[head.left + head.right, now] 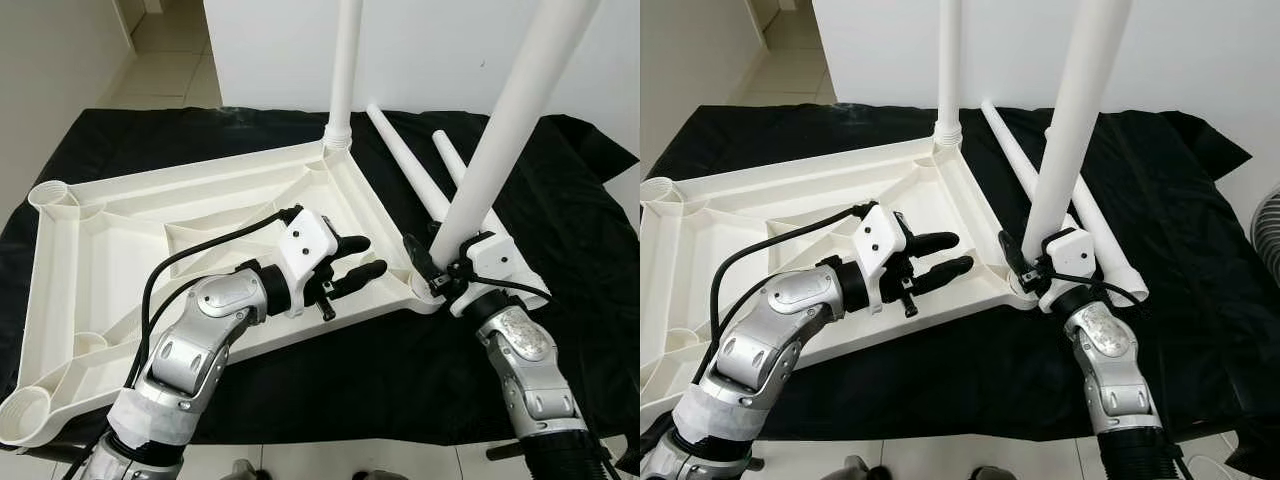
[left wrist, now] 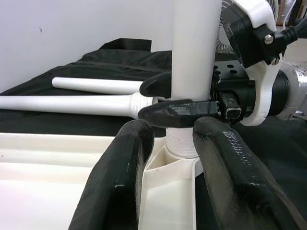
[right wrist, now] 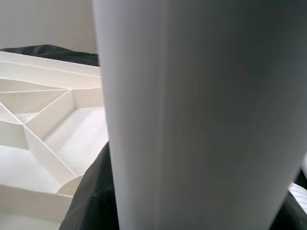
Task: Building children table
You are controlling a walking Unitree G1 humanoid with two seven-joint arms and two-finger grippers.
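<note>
The white plastic table top (image 1: 120,230) lies upside down on a black cloth. One white leg (image 1: 345,70) stands upright in its far corner socket. A second leg (image 1: 500,140) stands slightly tilted in the near right corner socket (image 2: 184,143), with my right gripper (image 1: 430,265) shut around its base. My left gripper (image 1: 365,258) is open, pointing at that corner, its fingers (image 2: 120,172) in the air above the table top. In the right wrist view the held leg (image 3: 192,115) is very close, with a black finger (image 3: 93,191) beside it.
Two loose white legs (image 1: 410,165) (image 1: 455,165) lie on the black cloth (image 1: 560,220) behind the held leg. A white wall stands just behind the table. A fan (image 1: 1265,230) is at the right edge. Tiled floor shows at the far left.
</note>
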